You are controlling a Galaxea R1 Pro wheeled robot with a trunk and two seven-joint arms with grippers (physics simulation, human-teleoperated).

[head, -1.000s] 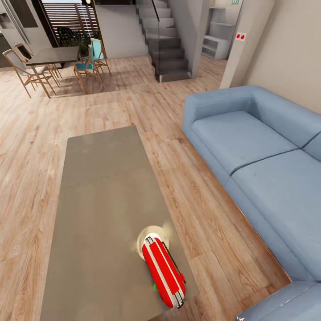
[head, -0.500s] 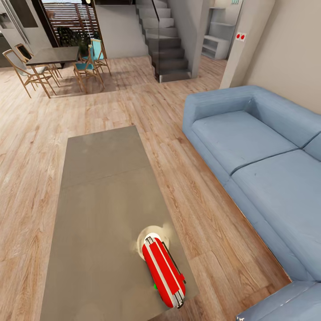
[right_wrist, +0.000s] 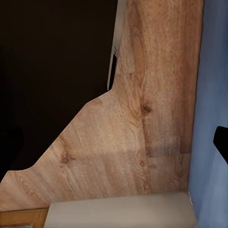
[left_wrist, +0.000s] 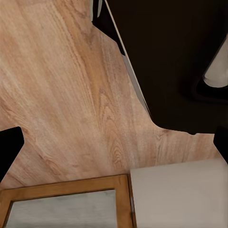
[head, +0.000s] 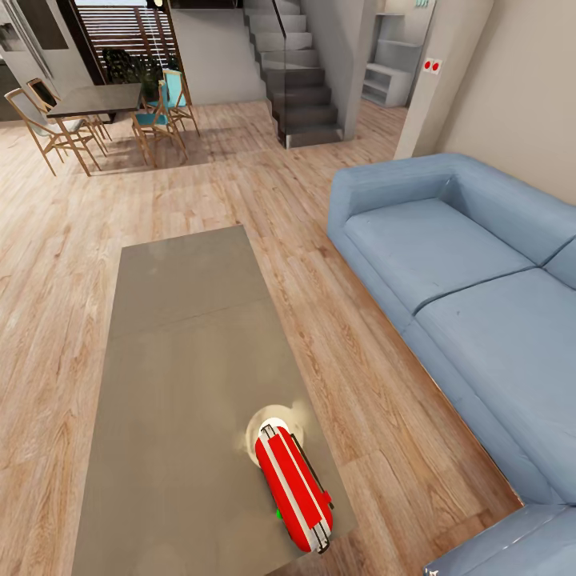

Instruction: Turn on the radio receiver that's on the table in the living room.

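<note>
The red radio receiver (head: 294, 488) stands upright at the near right corner of the grey tabletop (head: 176, 352), close to the edge, with a pale round glow on the surface just behind it. The blue sofa (head: 472, 304) runs along the right, across a strip of wood floor (head: 336, 320). Far back stand the dining table (head: 96, 100) with chairs and the staircase (head: 292, 72). Both wrist views look down at floor planks and dark robot body; dark tips sit at the frame edges, so I cannot tell how wide either claw stands.
</note>
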